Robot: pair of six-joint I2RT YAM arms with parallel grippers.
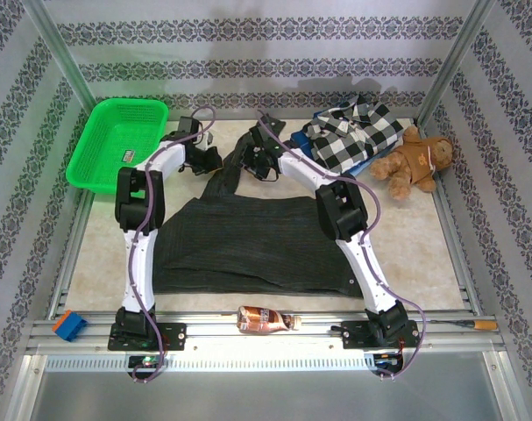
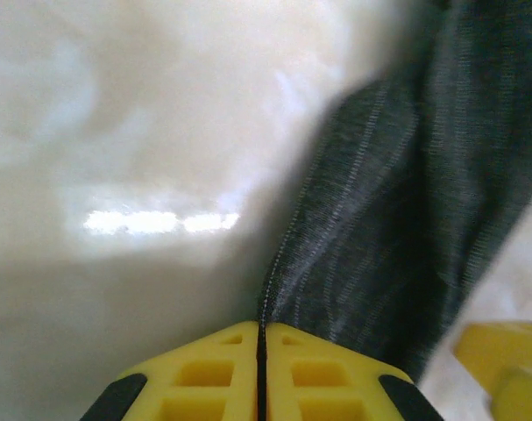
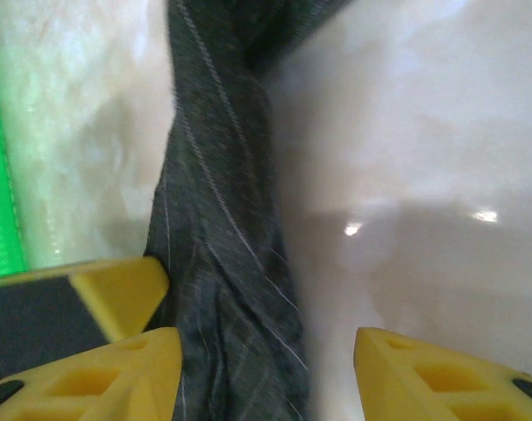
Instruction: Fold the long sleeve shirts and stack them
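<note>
Left gripper [image 2: 261, 331] is clenched on the edge of the sleeve [image 2: 397, 219], probably to pin it for the fold. Right gripper [image 3: 267, 346] is released, its fingers astride the same sleeve and gripping nothing. Charcoal shirt [image 1: 248, 241] lies spread flat behind both grippers, its breadth running crosswise to them, while the sleeve's long axis runs straight ahead of the fingers.

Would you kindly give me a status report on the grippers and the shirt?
Left gripper shut on charcoal shirt sleeve. Right gripper open, astride same sleeve. Body spread flat. Teddy bear beside checked shirt, clear of arms.
</note>
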